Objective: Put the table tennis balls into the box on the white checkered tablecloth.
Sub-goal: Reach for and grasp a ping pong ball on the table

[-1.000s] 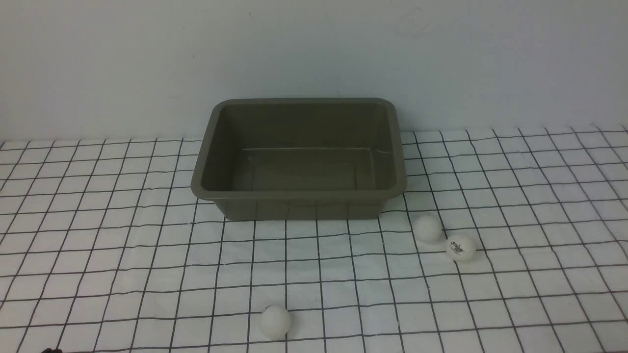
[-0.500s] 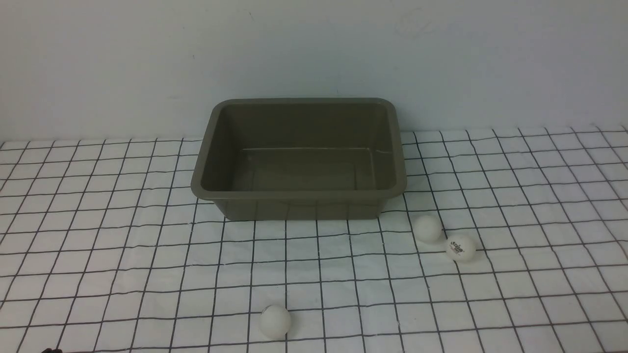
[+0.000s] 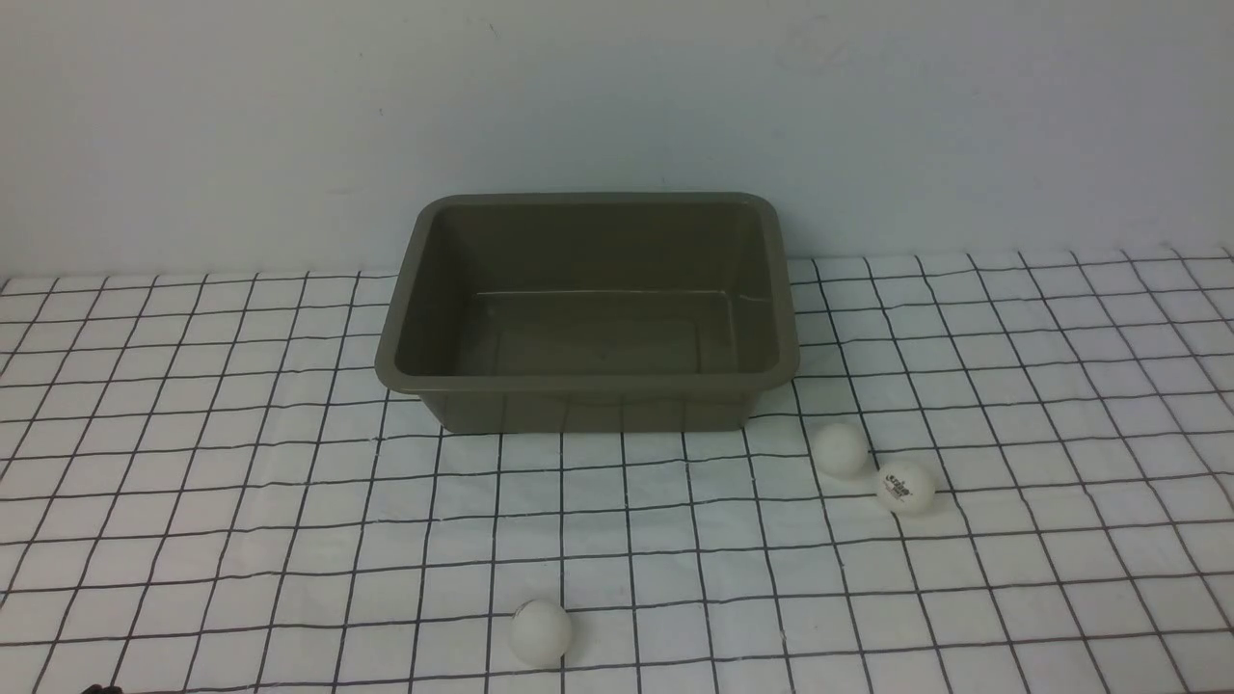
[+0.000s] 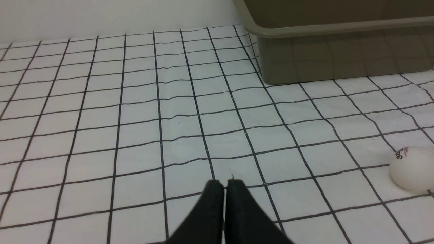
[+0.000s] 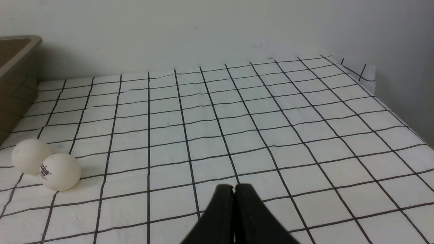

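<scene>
The olive-grey box (image 3: pixel 588 387) stands empty at the back middle of the white checkered tablecloth (image 3: pixel 241 482). One white ball (image 3: pixel 540 631) lies near the front, in front of the box. Two more lie side by side at the box's front right: a plain ball (image 3: pixel 840 449) and a logo ball (image 3: pixel 905 487). The left wrist view shows the box's wall (image 4: pixel 339 57), a ball (image 4: pixel 412 168) and my left gripper (image 4: pixel 225 183), shut and empty above the cloth. The right wrist view shows the two balls (image 5: pixel 30 156) (image 5: pixel 60 171) and my right gripper (image 5: pixel 234 187), shut and empty. Only the tip of my left gripper shows in the front view.
A plain pale wall (image 3: pixel 617 96) rises right behind the box and the cloth's far edge. The cloth's right edge and far corner (image 5: pixel 366 73) show in the right wrist view. The cloth is slightly wrinkled.
</scene>
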`<state>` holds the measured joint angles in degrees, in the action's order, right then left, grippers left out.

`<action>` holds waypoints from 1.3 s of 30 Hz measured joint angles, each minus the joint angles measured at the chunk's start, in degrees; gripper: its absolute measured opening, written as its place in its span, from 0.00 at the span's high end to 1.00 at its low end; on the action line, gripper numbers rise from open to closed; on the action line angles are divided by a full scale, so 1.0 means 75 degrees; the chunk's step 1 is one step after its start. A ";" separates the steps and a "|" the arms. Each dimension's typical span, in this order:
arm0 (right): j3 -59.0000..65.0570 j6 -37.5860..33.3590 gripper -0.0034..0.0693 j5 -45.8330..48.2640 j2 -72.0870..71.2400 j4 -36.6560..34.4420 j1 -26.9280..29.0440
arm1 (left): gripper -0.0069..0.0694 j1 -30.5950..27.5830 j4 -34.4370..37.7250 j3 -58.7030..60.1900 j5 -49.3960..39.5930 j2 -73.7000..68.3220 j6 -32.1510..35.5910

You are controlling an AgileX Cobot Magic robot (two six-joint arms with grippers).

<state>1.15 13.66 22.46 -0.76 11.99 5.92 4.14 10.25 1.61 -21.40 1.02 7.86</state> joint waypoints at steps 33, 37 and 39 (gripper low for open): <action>0.0062 0.0553 0.97 -0.3655 0.0000 -0.3662 0.0000 | 0.91 0.0000 0.7792 0.0000 0.0697 0.0000 -0.1139; 0.0062 0.1059 0.97 -0.3722 0.0000 -0.4074 0.0000 | 0.91 0.0000 0.8236 0.0000 0.0811 0.0000 -0.1139; 0.0062 0.1278 0.97 -0.3722 0.0000 -0.4244 0.0000 | 0.91 0.0000 0.8400 0.0000 0.0913 0.0000 -0.1139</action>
<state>1.62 23.24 -5.45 -0.76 -19.85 5.92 4.14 73.26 1.61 -14.55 1.02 -0.68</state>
